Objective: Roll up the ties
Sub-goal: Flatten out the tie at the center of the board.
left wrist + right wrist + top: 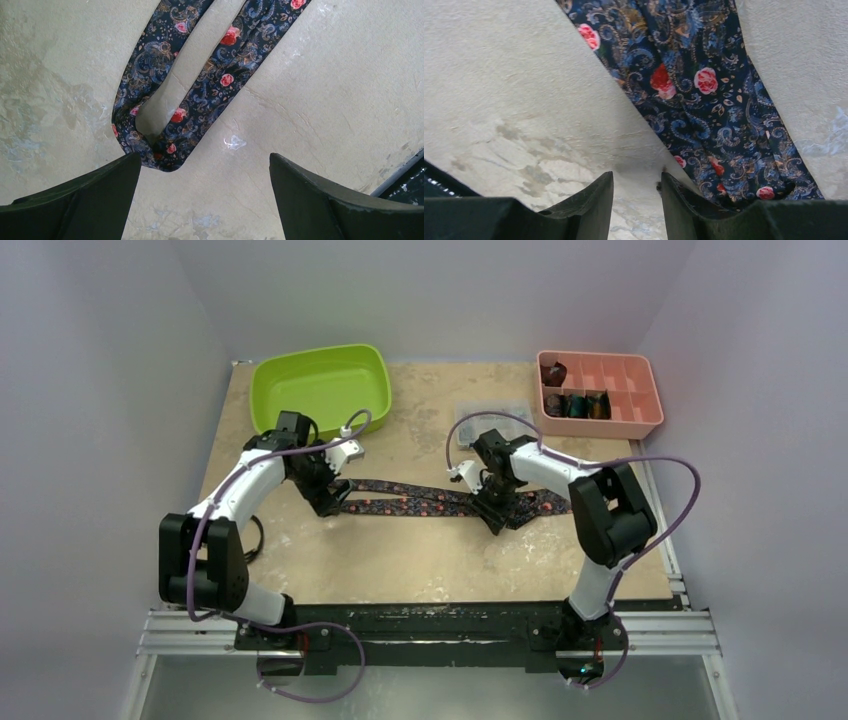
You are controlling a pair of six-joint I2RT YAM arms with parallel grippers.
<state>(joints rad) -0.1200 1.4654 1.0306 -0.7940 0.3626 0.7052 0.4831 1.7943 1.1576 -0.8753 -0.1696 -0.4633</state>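
A dark tie (430,502) with red-pink flowers lies folded double across the middle of the table. Its fold (150,145) points left and sits just ahead of my left gripper (204,156), which is wide open over bare table, its left finger (100,195) next to the fold. The tie's broad part (704,110) lies to the right of my right gripper (637,175). Those jaws stand a narrow gap apart with only table between them, and the right finger (684,205) is at the cloth's edge. Several rolled ties (575,405) sit in the pink divided box (640,410).
A green tub (320,385) stands at the back left. A clear plastic box (490,412) lies behind the right arm. The black mounting rail (430,625) runs along the near edge of the table.
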